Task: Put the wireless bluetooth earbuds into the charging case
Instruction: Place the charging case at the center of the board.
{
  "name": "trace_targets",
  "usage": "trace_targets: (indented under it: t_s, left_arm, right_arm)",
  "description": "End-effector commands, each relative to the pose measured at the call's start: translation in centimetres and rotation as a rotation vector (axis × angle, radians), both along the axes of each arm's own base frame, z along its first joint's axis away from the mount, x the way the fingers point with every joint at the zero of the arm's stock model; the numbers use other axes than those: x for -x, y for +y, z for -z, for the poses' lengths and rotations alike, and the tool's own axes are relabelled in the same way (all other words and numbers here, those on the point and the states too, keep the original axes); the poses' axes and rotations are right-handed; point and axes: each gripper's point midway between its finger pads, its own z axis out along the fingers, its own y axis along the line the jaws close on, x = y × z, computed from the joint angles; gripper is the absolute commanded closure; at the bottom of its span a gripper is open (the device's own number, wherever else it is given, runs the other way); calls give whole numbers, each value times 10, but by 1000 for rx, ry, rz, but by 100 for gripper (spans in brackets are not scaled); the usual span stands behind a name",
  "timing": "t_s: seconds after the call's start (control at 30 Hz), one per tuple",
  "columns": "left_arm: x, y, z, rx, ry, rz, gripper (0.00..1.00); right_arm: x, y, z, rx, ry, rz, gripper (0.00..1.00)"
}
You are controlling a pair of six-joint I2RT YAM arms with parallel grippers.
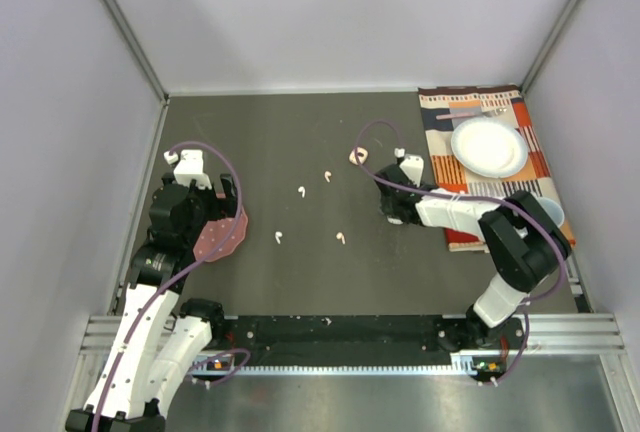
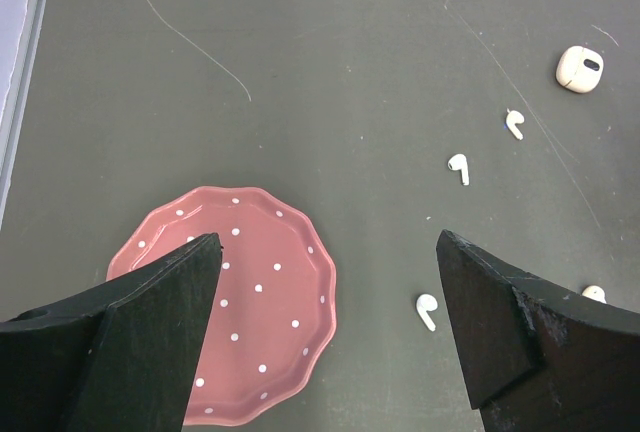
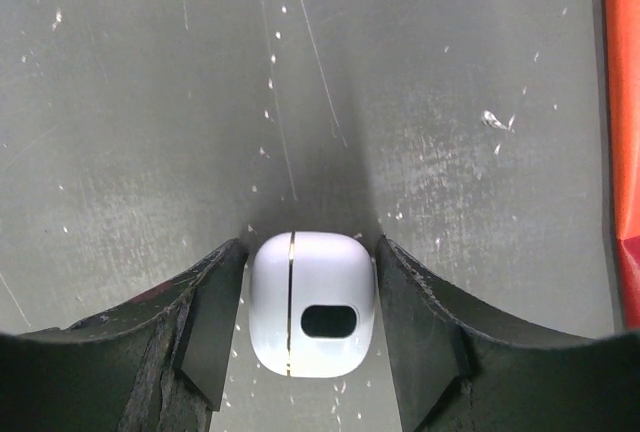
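Right wrist: my right gripper (image 3: 310, 282) fingers are closing around the white charging case (image 3: 312, 302).
Left gripper (image 2: 328, 252): fingers wide apart.
Technique: hold case level, grip lightly.

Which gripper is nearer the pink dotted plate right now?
Left. The left gripper hangs open over the rim of the pink dotted plate. The right gripper is well across the table, its jaws closing around the white case.
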Motion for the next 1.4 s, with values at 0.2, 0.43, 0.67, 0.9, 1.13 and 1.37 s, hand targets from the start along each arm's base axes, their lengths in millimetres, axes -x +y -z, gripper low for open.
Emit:
trace_targets:
  t_s: [0.2,0.43,0.67,0.9,1.13,1.37]
  left_arm:
    - [-2,-1,-7,-3,-23,7,6]
    - [-3,-1,-7,-3,-23,6,6]
    - [-3,-6,-9,9,-23,34,1]
    - [6,-16,-35,139,-79,36,1]
    - [25,-79,-41,481,-141,312,1]
    - [32,-119,-35,558,-204,403,1]
  right_arm:
    - [30,-3,7,-4,75,-21,44]
    - [23,4,10,-5,83,-32,48]
    - [16,16,3,-47,67,-69,72]
    - [2,45,-44,-243,-18,-100,80]
    - [0,64,-112,-558,-162,-29,82]
    - [5,73,-170,-791,-275,5,81]
